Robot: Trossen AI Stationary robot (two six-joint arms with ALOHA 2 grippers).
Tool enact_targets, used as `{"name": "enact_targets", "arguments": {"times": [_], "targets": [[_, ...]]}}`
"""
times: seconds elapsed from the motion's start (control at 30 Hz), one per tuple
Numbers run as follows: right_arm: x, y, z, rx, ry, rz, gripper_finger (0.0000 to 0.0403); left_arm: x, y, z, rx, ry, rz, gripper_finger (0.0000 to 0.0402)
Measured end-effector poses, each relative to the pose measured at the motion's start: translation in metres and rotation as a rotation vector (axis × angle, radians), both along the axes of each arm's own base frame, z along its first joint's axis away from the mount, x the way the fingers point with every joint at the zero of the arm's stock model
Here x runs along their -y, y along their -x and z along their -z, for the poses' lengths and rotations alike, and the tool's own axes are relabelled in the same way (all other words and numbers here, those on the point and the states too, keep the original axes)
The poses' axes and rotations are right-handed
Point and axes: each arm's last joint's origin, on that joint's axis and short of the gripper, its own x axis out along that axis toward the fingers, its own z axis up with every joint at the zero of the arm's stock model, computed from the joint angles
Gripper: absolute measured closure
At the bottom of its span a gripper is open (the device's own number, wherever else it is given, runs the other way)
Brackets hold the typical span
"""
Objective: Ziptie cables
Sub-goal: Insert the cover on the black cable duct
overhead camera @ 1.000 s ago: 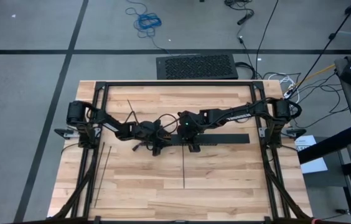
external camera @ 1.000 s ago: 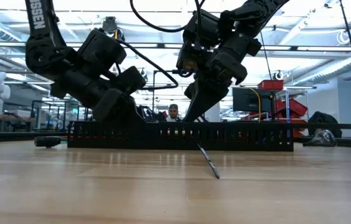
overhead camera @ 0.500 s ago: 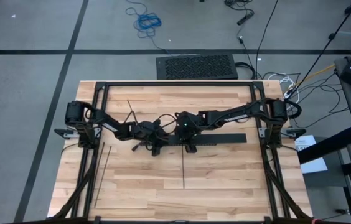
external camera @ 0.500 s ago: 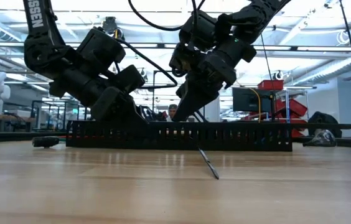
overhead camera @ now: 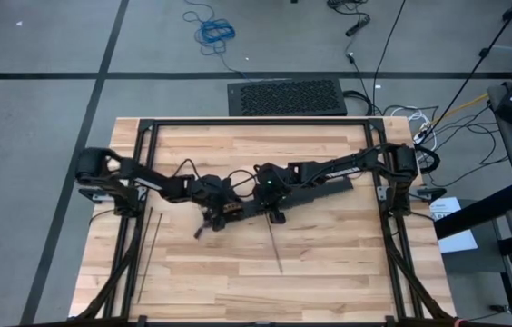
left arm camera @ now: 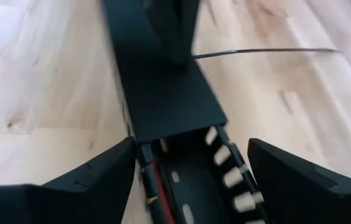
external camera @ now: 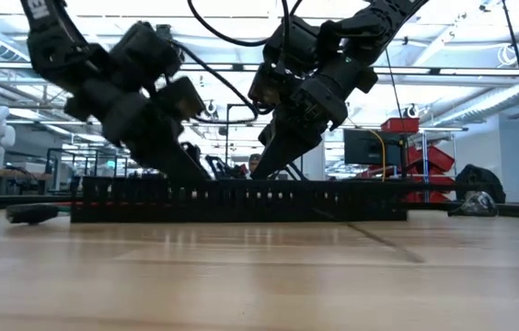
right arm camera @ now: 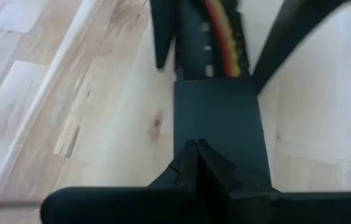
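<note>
cables (left arm camera: 152,186) in channel (left arm camera: 163,93), between left tool (left arm camera: 188,180) fingers

The cables (right arm camera: 220,38) lie inside the channel (overhead camera: 315,193) across the table's (overhead camera: 329,272) middle; one ziptie (overhead camera: 275,252) lies nearer, another (overhead camera: 153,238) at left.

Pale wood-plank table (overhead camera: 329,245) with a smooth satin sheen; matt black plastic slotted channel (external camera: 241,200) lies on it.

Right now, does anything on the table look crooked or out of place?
Yes. The long black channel sits skewed across the table in the high view. Both grippers, left and right, are on it.
</note>
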Motion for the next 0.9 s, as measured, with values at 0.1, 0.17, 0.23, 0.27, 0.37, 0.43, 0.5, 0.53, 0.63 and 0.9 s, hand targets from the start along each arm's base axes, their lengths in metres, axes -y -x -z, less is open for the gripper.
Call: {"name": "enact_targets", "arguments": {"times": [0.1,0.17,0.23,0.27,0.37,0.43,0.5,0.53,0.63,0.9], "targets": [[0.001,0.000,0.000,0.000,0.003,0.000,0.0403,0.001,0.006,-0.010,-0.013,0.005,0.006,0.0098],[0.001,0.000,0.000,0.001,0.004,0.000,0.0403,0.002,0.009,-0.011,-0.048,0.027,-0.008,0.0098],[0.001,0.000,0.000,0.006,0.006,-0.001,0.0403,0.004,0.011,-0.007,-0.089,0.082,-0.082,0.0098],[0.001,0.000,0.000,0.007,0.004,0.002,0.0403,0.005,0.012,-0.005,-0.102,0.107,-0.120,0.0098],[0.001,-0.001,0.000,0.011,0.005,0.015,0.0403,0.014,0.011,-0.001,-0.127,0.138,-0.233,0.0098],[0.001,-0.001,0.000,0.012,0.003,0.020,0.0403,0.021,0.010,0.001,-0.109,0.112,-0.296,0.0098],[0.001,-0.001,0.000,0.018,0.005,0.020,0.0403,0.030,0.010,0.001,-0.083,0.069,-0.326,0.0098],[0.001,-0.002,-0.001,0.023,0.005,0.019,0.0403,0.034,0.009,0.001,-0.071,0.045,-0.340,0.0098],[0.002,-0.003,-0.001,0.038,0.014,0.010,0.0403,0.039,0.011,0.007,-0.078,-0.034,-0.385,0.0098],[0.002,-0.004,-0.002,0.044,0.004,0.021,0.0403,0.044,0.008,0.032,-0.135,-0.081,-0.403,0.0097]]}}
